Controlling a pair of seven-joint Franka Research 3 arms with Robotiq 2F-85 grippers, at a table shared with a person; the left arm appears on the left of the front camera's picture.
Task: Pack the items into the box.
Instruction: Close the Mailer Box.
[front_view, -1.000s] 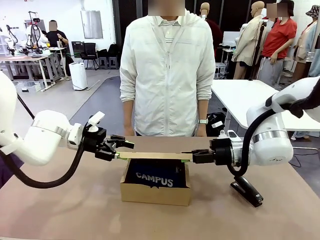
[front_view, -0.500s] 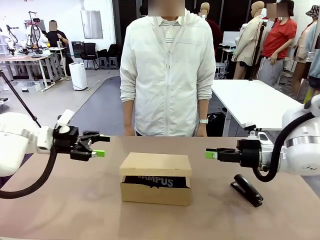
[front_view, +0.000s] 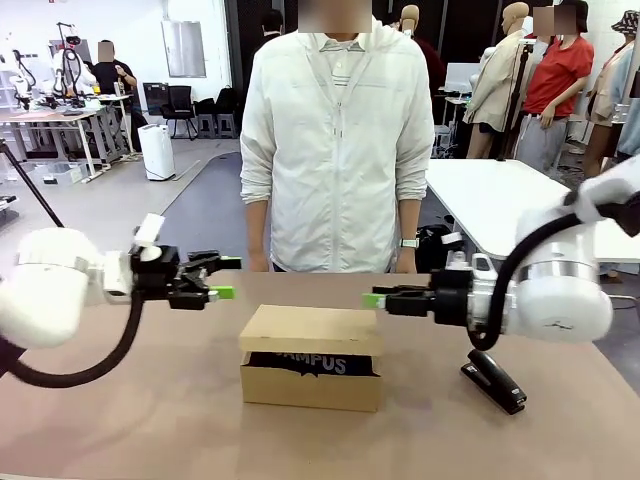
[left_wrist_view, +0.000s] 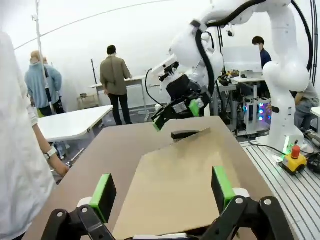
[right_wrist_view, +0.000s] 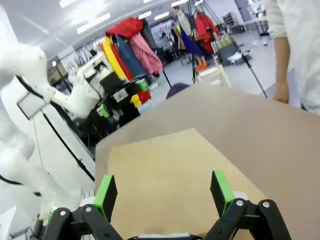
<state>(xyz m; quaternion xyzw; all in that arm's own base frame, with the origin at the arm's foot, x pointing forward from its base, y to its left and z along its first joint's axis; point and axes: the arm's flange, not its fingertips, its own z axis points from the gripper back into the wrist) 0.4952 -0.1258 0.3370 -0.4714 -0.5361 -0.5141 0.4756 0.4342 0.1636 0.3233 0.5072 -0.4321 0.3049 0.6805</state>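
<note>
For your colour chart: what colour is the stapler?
Black stapler, best in the front view.

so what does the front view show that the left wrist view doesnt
Front view alone: the navy pouch with part of its white lettering peeking out under the lowered lid, and the left arm's white body.

Left wrist view alone: a yellow box with a red button on the slotted metal platform.

Both: the cardboard box with its lid down, both open grippers, the black stapler and the person in white.
</note>
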